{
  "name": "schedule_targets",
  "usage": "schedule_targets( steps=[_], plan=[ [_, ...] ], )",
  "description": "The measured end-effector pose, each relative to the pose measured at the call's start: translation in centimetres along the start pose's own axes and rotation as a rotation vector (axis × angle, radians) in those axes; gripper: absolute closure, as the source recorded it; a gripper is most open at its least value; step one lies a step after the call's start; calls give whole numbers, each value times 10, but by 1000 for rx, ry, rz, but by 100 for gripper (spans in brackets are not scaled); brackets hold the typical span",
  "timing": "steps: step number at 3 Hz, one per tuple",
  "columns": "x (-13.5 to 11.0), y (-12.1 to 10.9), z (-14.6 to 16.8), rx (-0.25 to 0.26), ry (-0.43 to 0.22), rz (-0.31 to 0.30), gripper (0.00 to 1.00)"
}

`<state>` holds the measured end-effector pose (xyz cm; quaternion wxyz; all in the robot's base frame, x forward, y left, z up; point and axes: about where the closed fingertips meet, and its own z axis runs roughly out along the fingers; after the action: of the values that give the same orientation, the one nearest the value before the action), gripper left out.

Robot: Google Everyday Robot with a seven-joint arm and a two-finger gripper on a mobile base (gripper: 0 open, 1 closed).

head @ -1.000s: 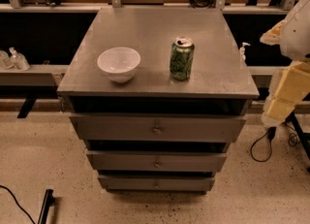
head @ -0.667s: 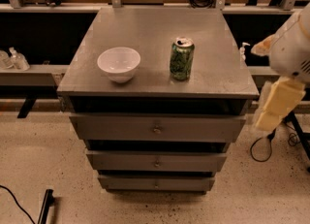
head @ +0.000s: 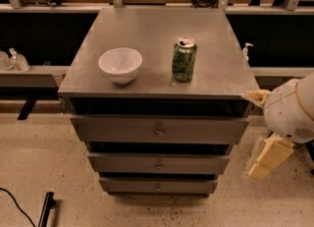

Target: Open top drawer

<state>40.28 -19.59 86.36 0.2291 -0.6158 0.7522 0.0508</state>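
Observation:
The top drawer is the widest grey front of three, just under the cabinet top, with a small metal knob at its centre. It looks pushed in. My gripper is the white rounded hand with two cream-coloured fingers. It is to the right of the cabinet, in the picture about level with the top drawer, apart from the drawer fronts and well to the right of the knob.
On the grey cabinet top stand a white bowl at the left and a green can at the right. Two narrower drawers sit below. Speckled floor surrounds the cabinet; a shelf with cables runs behind.
The arm and gripper have moved down and leftward, closer to the cabinet's right front corner. The drawers, bowl and can have not moved.

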Motion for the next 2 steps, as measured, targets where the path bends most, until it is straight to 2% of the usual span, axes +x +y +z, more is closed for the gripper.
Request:
schedule_targets(
  steps=[1, 2],
  plan=[
    [-3, 2, 11, -54, -8, 0, 0],
    [5, 17, 37, -66, -13, -14, 0]
  ],
)
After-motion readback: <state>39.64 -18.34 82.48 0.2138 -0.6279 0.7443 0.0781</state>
